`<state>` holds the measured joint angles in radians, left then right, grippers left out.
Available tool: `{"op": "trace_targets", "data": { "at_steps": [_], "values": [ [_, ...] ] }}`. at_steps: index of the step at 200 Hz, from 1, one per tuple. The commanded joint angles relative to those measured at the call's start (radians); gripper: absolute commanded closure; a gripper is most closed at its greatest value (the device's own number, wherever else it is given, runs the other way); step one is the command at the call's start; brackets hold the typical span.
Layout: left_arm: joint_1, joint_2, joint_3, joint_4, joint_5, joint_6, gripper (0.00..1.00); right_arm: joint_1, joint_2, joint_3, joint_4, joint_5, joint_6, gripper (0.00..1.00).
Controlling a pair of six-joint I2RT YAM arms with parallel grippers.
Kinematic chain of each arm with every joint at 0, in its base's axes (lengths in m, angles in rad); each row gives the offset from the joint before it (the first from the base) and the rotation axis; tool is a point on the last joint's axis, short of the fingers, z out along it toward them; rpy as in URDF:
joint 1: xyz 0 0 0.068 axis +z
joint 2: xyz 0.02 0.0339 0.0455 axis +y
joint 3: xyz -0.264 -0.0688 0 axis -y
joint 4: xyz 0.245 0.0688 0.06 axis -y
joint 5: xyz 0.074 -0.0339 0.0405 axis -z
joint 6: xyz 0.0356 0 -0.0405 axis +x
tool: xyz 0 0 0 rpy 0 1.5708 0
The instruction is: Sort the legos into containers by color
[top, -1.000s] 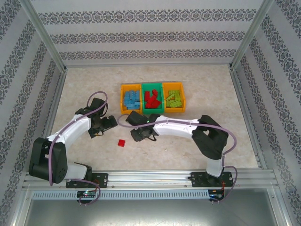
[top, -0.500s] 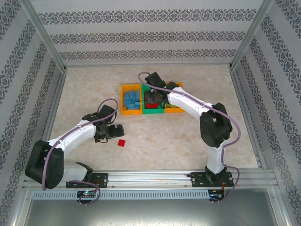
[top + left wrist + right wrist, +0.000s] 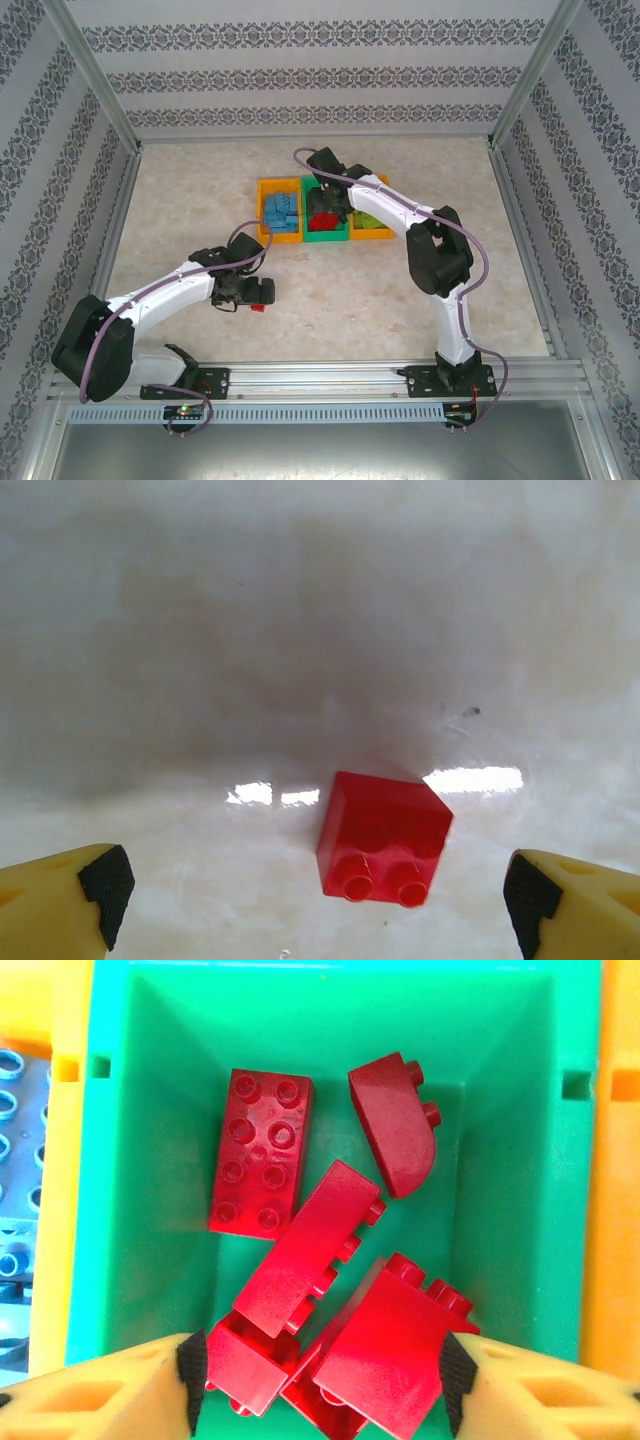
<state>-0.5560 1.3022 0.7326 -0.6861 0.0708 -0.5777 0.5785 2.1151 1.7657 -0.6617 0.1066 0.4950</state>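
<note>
Left wrist view: the left gripper point(image 3: 315, 892) stood released, its jaws wide apart. A single red brick point(image 3: 385, 842) lay on the table point(image 3: 300, 630) between the two fingers, touching neither. In the right wrist view the right gripper point(image 3: 320, 1375) hung over the green bin point(image 3: 150, 1090), fingers spread and grasping nothing; several red bricks point(image 3: 262, 1150) lay heaped inside it. In the top external view, blue bricks point(image 3: 280, 208) lay in the left orange bin point(image 3: 280, 239) and lime bricks point(image 3: 368, 222) in the right orange bin point(image 3: 370, 238).
</note>
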Motion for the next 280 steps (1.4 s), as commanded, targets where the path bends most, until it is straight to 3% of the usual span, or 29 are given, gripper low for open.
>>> {"op": "trace_targets", "data": {
  "at_steps": [1, 63, 112, 183, 249, 280],
  "values": [
    [-0.037, -0.004, -0.007, -0.013, -0.004, 0.048, 0.04, -0.005, -0.058, -0.004, 0.000, -0.008, 0.014, 0.29],
    [-0.092, 0.074, 0.000, 0.009, -0.003, 0.058, 0.10, -0.016, -0.272, -0.179, 0.092, -0.011, 0.039, 0.10],
    [-0.102, 0.139, 0.014, 0.040, 0.000, 0.062, 0.20, -0.048, -0.470, -0.376, 0.126, 0.063, 0.016, 0.03],
    [-0.104, 0.191, 0.043, 0.054, -0.010, 0.086, 0.34, -0.187, -0.712, -0.678, 0.128, 0.069, 0.045, 0.02],
    [-0.104, 0.229, 0.071, 0.063, 0.008, 0.093, 0.68, -0.261, -0.821, -0.794, 0.119, 0.058, 0.047, 0.02],
    [-0.104, 0.222, 0.102, 0.059, 0.029, 0.093, 0.71, -0.266, -0.831, -0.825, 0.111, 0.066, 0.044, 0.02]
  ]
}}
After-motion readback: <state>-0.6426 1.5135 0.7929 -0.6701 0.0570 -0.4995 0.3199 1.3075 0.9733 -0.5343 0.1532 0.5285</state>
